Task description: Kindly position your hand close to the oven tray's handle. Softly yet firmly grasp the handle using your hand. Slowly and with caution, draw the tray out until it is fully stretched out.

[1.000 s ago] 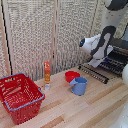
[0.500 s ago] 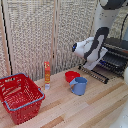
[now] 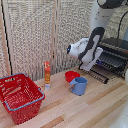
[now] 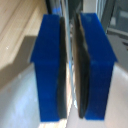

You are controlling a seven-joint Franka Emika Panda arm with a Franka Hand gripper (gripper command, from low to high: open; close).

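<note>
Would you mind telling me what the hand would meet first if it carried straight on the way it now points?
Probably the oven tray: the hand points nearly level at its front bar, with its fingers nearly shut around a thin edge, though depth is unclear.

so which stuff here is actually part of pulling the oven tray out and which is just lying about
Part of the job:
- gripper
- oven tray
- handle, the tray's front bar
- oven

Just lying about:
- red wire basket
- blue cup
- red bowl
- orange bottle
</note>
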